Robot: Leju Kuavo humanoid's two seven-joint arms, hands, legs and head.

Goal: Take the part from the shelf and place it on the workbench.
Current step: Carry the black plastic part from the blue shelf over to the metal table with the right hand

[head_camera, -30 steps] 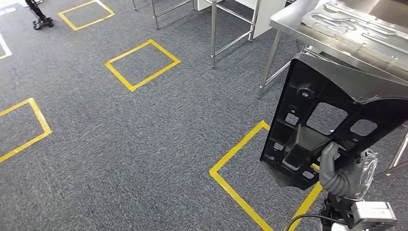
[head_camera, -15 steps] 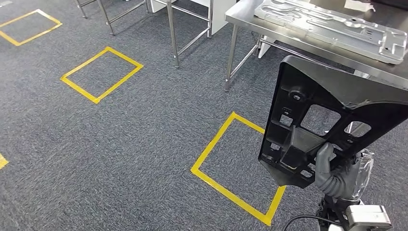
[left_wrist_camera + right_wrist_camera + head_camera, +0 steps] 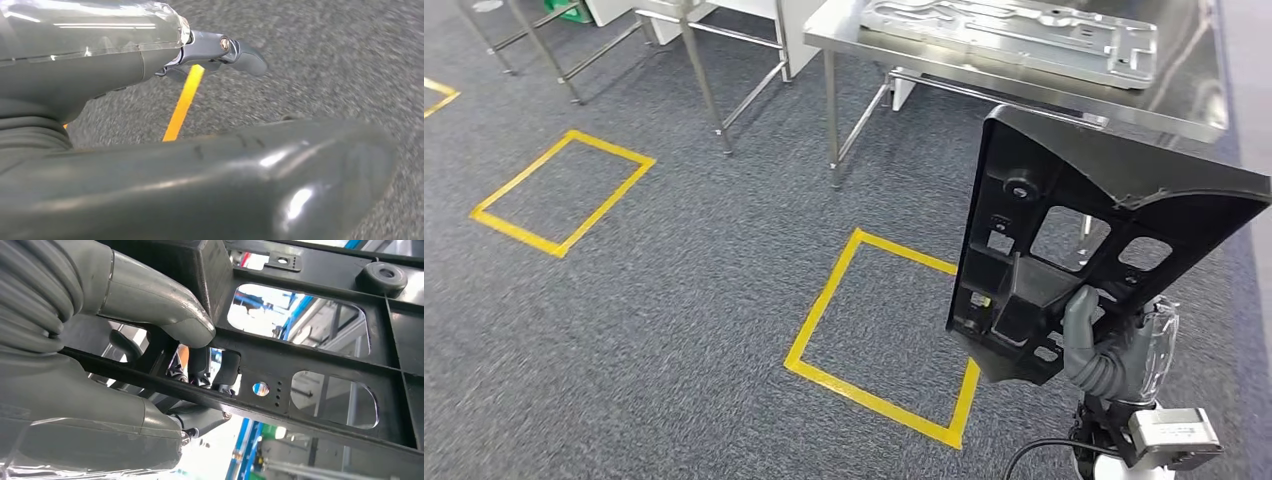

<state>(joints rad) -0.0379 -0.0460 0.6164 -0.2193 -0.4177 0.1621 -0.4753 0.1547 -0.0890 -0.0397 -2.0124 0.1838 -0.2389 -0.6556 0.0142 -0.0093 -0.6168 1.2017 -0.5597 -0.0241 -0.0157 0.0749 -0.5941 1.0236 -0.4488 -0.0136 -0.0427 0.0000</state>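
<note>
a big black plastic part with cut-out holes [image 3: 1064,235] is held up in the air by the right hand [image 3: 1104,350], near the low right side of the head view. the part is held nearly upright and tilted a little, with its wide end at the top. the grey thumb [image 3: 1077,322] is pressed on a raised block at the lower end of the part. in the right wrist view, the thumb [image 3: 165,310] is seen on one side of the part [image 3: 320,355] and the dark fingers [image 3: 200,371] are hooked through a hole from the other side, so the part is pinched between them.

just behind the part stands a shiny steel workbench [image 3: 1194,105] on thin legs. a flat silver metal plate with pressed shapes [image 3: 1014,30] is lying on top of it. the black part is not touching the bench top.

the floor is covered with grey carpet [image 3: 674,300]. a square of yellow tape [image 3: 874,335] is stuck to it just beside the part, and another yellow tape square [image 3: 564,190] is seen further left.

in the left wrist view, the left hand [image 3: 150,100] is seen close above the carpet [image 3: 325,60], with one finger [image 3: 235,50] stretched out. nothing is seen in it, but it cannot be told if the whole hand is spread.
</note>
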